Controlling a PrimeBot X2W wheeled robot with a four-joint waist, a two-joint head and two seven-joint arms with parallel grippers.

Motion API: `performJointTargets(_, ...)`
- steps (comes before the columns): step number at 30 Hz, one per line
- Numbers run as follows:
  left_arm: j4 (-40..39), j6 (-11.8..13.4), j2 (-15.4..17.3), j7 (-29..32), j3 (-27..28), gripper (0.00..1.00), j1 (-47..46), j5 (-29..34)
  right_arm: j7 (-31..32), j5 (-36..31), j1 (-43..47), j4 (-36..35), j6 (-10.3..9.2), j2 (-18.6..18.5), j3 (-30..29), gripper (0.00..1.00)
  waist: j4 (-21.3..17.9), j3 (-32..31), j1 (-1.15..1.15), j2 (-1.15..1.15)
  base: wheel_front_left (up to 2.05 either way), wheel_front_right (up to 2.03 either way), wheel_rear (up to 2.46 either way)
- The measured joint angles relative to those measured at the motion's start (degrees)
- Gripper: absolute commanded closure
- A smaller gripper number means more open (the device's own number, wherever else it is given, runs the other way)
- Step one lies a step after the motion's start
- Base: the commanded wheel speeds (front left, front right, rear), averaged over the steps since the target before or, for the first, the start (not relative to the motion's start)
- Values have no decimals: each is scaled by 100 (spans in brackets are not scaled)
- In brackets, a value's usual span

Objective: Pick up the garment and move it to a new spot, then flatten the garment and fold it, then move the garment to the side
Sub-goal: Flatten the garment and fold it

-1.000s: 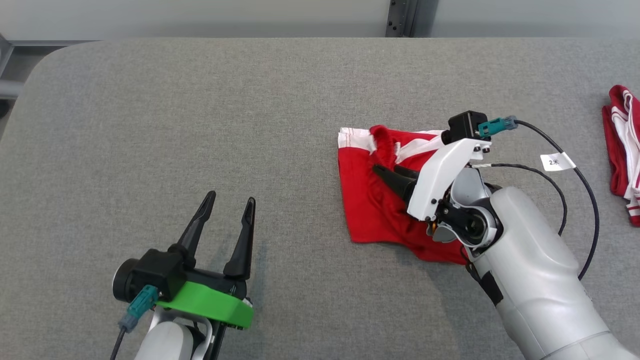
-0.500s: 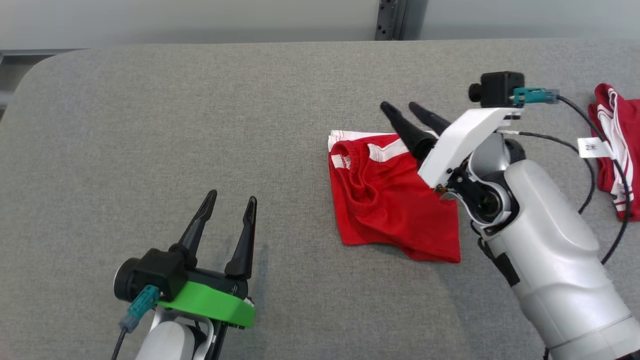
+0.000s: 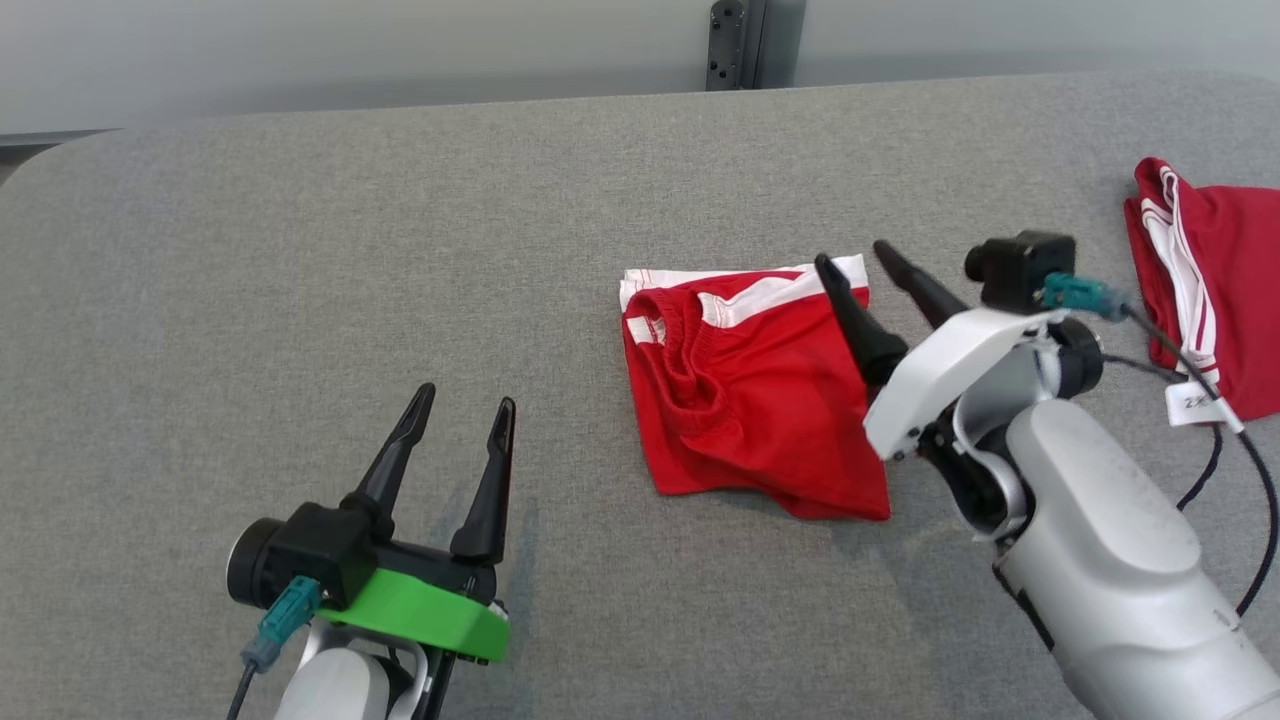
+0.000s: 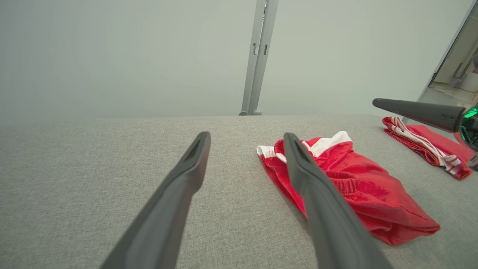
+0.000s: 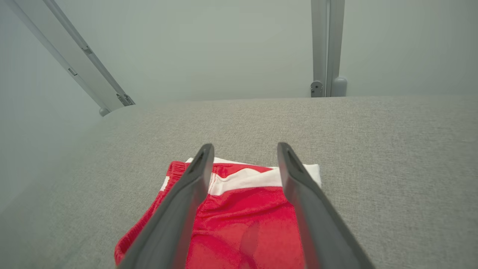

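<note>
- Left claw (image 3: pixel 465 395): at the near left of the desk (image 3: pixel 300 250), on a green mount. Fingers stand wide apart and nothing is between them. The tips point toward the far edge.
- Right claw (image 3: pixel 852 253): at the right of the desk, on a white mount at the end of a pale forearm. Fingers are spread wide and hold nothing. The tips point away and slightly left, over the far right corner of the garment. In the left wrist view one of its fingers stands raised above the desk surface.
- Garment (image 3: pixel 740 400): red shorts with white trim. They lie on the grey fabric surface, right of centre, between the two claws and nearer the right one. The cloth is bunched, with creases along the gathered waistband at the left. A white band runs along the far edge.
- Second red garment (image 3: pixel 1220 290): red and white, lying at the far right of the desk, well apart from the shorts.
- Metal post (image 3: pixel 735 45): upright behind the far edge of the desk, against a plain pale wall.
</note>
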Motion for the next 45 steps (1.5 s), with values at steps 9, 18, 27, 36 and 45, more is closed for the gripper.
performJointTargets(9, -13, 0, 3, 1, -40, 0, 23, -18, -314, -134, 475, 880, 1, 432, 890, 100, 219, 22, 0, 0, 0, 0, 0)
performJointTargets(18, -57, 0, 4, 0, 9, 0, 25, -19, -737, 111, 64, 1789, 1, 789, 1517, 100, 540, 72, 0, 0, 0, 0, 0)
performJointTargets(27, -69, 0, -25, 0, 65, 0, 25, -18, -1228, 183, -248, 2259, 1, 853, 2239, 100, 676, 171, 0, 0, 0, 0, 0)
performJointTargets(36, -119, 0, -30, 0, 136, 0, 55, 35, -1553, -90, -504, 1780, 1, 563, 1755, 100, 445, 113, 0, 0, 0, 0, 0)
performJointTargets(45, -92, 3, -124, 0, 321, 0, 69, 152, -1578, -1448, 438, -58, 1, 449, -476, 0, 115, -29, 0, 0, 0, 0, 0)
